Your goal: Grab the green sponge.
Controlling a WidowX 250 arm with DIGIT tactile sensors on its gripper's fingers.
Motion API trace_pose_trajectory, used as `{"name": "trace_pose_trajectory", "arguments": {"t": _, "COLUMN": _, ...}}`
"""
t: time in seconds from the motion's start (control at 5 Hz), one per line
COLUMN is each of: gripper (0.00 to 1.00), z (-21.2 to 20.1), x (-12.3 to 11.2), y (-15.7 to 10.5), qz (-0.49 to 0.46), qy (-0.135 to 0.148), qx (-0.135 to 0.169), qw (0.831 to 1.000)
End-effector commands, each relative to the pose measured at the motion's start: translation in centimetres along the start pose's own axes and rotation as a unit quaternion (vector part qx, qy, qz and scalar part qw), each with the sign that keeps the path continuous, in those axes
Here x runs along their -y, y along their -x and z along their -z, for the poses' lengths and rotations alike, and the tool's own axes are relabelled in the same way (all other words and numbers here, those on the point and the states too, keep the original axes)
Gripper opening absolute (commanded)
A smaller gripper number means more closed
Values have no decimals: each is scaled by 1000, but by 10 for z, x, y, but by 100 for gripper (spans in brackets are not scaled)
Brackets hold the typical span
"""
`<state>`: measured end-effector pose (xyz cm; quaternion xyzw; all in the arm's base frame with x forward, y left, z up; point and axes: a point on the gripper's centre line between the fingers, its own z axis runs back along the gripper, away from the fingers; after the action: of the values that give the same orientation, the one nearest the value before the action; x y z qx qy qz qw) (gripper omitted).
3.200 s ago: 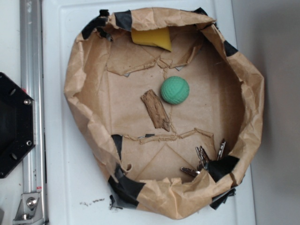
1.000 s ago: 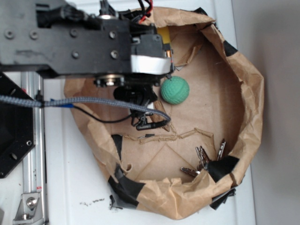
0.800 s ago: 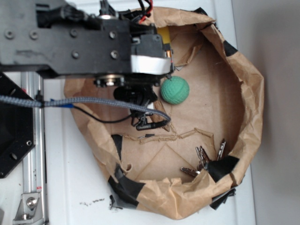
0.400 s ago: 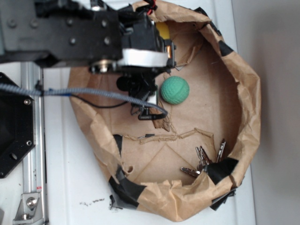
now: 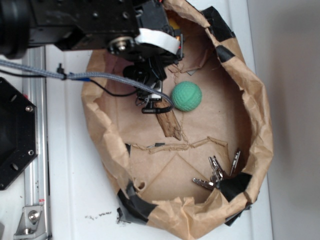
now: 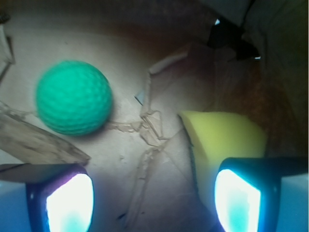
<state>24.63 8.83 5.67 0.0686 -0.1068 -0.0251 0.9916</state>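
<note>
Green sponge [image 5: 186,96] is what I'm after, a round dimpled ball on the floor of the paper-lined bin [image 5: 260,130], roughly mid-bin, just right of the arm.

Big to small:
- bin: brown paper walls, black tape at rim.
- robot arm [image 5: 90,25]: over bin's upper-left w/ grey braided cable [image 5: 100,76] trailing out.
- gripper [image 6: 153,198]: jaws spread apart, nothing btwn them; wrist view shows both fingertips [image 6: 70,200] at frame bottom.
- yellow sponge [image 6: 224,140]: by the far wall, right next to one fingertip in wrist view.
- wood piece [image 5: 169,125]: lies just below-left of green sponge; can't tell if touching.
- metal clips [image 5: 217,172]: lower right corner, well apart.

Risks as I see it: gripper isn't centred on the green one, which sits off to the side in wrist view. Dropping straight down likely grabs the yellow sponge instead. It's round, so a finger nudge could roll it. Cable may snag the paper rim.
</note>
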Motion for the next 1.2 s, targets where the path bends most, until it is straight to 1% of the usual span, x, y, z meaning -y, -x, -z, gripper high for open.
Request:
{"name": "trace_pose_trajectory", "arguments": {"t": 0.0, "gripper": 100, "z": -4, "x": -21, "y": -9, "qz": -9, "qy": -54, "qx": 23, "qw": 998}}
{"name": "trace_pose_trajectory", "arguments": {"t": 0.2, "gripper": 100, "z": -1, "x": -24, "y": -11, "qz": 13, "qy": -54, "qx": 20, "qw": 998}}
{"name": "trace_pose_trajectory", "arguments": {"t": 0.4, "gripper": 100, "z": 8, "x": -28, "y": -16, "qz": 45, "qy": -79, "qx": 40, "qw": 995}}
{"name": "trace_pose_trajectory", "arguments": {"t": 0.6, "gripper": 100, "z": 17, "x": -37, "y": -22, "qz": 54, "qy": -99, "qx": 25, "qw": 993}}
{"name": "trace_pose_trajectory", "arguments": {"t": 0.8, "gripper": 57, "z": 28, "x": -39, "y": -19, "qz": 36, "qy": -82, "qx": 12, "qw": 996}}
{"name": "trace_pose_trajectory", "arguments": {"t": 1.0, "gripper": 0, "z": 29, "x": -37, "y": -17, "qz": 26, "qy": -78, "qx": 11, "qw": 997}}
